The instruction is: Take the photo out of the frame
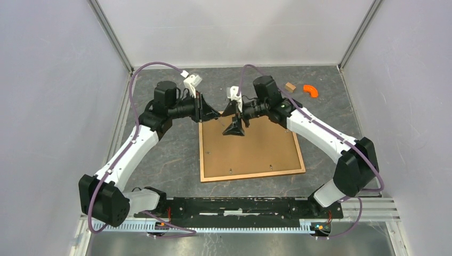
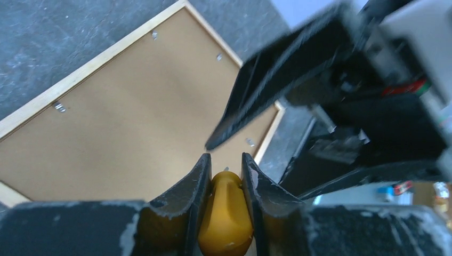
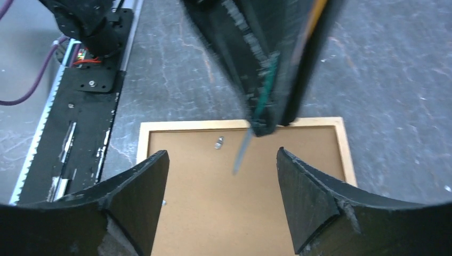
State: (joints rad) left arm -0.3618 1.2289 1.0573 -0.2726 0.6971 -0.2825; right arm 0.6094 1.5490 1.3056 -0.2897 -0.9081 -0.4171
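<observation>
Frame (image 1: 250, 174) is seen from above, back up on the table (image 1: 160, 160) (photo hidden under it). At the left wrist, the left claw (image 2: 225, 157) is clamped on a yellow tool (image 2: 226, 218). At the right wrist, the right claw (image 3: 221, 154) is spread apart, empty. If the tool is pushed crooked, the clip (image 3: 218, 142) could be missed.

This is looking like a robotics lab cell, not a home or a shop. Plain pale wall panels (image 1: 48, 106) are closing in the dark, stone-patterned table (image 1: 165, 154) on the left, far and right sides of the top view, with bare aluminium posts (image 1: 112, 34) running up the upper corners. A white-and-black left arm (image 1: 136, 144) and right arm (image 1: 314, 128) are standing bolted to a black mounting plate (image 1: 240, 205) along the bottom edge, just above a slotted metal rail (image 1: 234, 226). Purple cables (image 1: 157, 63) are looping over both arms.
</observation>
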